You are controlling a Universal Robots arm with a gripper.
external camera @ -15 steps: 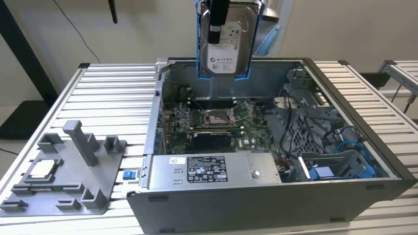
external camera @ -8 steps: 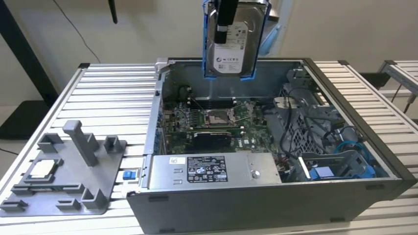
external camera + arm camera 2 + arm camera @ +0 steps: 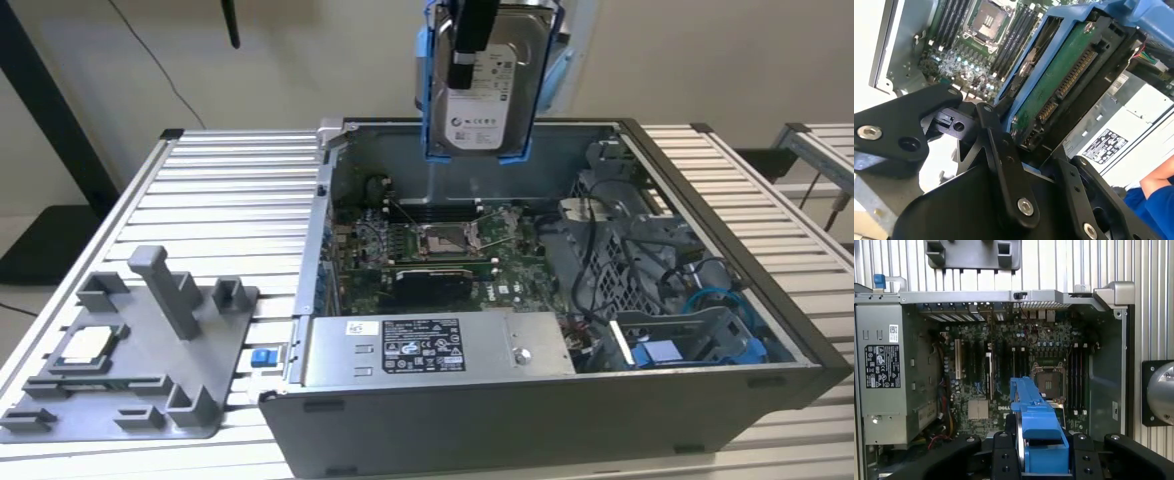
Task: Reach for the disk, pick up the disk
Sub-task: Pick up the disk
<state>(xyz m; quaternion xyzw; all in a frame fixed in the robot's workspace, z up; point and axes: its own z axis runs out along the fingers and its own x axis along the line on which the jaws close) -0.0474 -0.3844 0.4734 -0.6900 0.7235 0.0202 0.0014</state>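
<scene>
— Where's the disk (image 3: 483, 90)?
— Up in the air, upright, above the open computer case (image 3: 561, 420) on the worktop (image 3: 227, 200).
— And the gripper (image 3: 470, 45)?
— Its fingers (image 3: 1004, 165) are clamped on the disk's blue frame.

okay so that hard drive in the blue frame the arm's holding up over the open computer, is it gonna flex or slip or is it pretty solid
The disk looks rigid: a metal body with a circuit board on its underside, so flexing seems unlikely. It probably weighs a fair amount for its size. The gripper holds it on edge above the computer case; the smooth blue plastic frame could slide, and a drop onto the motherboard might damage both.
</scene>
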